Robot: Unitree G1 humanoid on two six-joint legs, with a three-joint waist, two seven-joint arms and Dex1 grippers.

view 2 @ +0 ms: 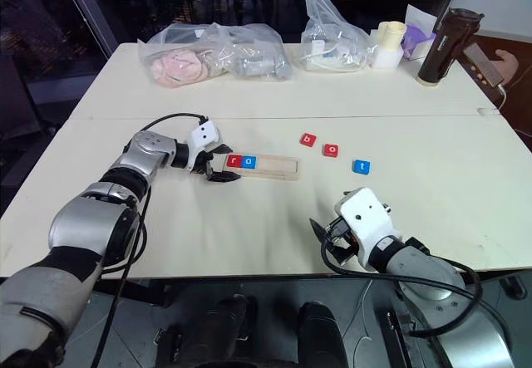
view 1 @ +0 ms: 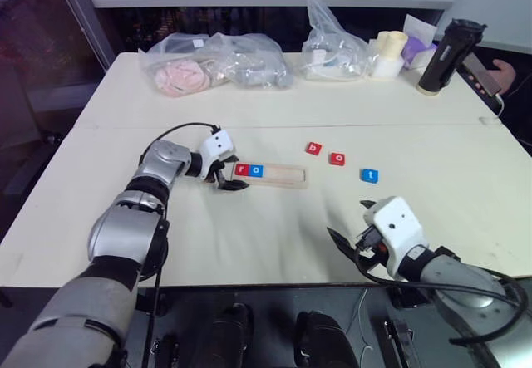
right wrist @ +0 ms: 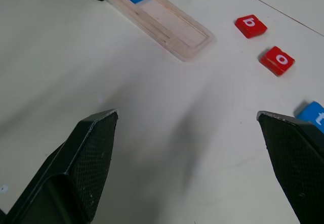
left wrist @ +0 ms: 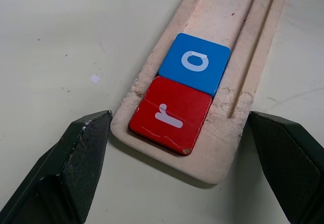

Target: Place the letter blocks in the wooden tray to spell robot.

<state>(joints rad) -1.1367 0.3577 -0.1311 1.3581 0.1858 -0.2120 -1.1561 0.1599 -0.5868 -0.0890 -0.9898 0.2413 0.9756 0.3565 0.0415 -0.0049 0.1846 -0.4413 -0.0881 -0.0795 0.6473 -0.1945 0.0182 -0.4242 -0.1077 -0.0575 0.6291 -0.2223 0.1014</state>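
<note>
The pale wooden tray point(view 1: 278, 176) lies in the middle of the table. Its left end holds a red "r" block point(left wrist: 170, 115) and a blue "o" block point(left wrist: 195, 62) side by side. My left gripper point(view 1: 226, 174) is open, its two fingers straddling the tray's left end without holding anything. On the table right of the tray lie a red "b" block point(view 1: 313, 148), a red "o" block point(view 1: 337, 159) and a blue "t" block point(view 1: 370, 175). My right gripper point(view 1: 351, 223) hangs open and empty near the front edge, well short of those loose blocks.
Along the table's back edge sit clear plastic bags point(view 1: 218, 62) of items, a second bag point(view 1: 334, 48), a white container point(view 1: 389, 52) and a dark bottle point(view 1: 447, 56). A person's hand point(view 1: 504, 75) shows at the far right.
</note>
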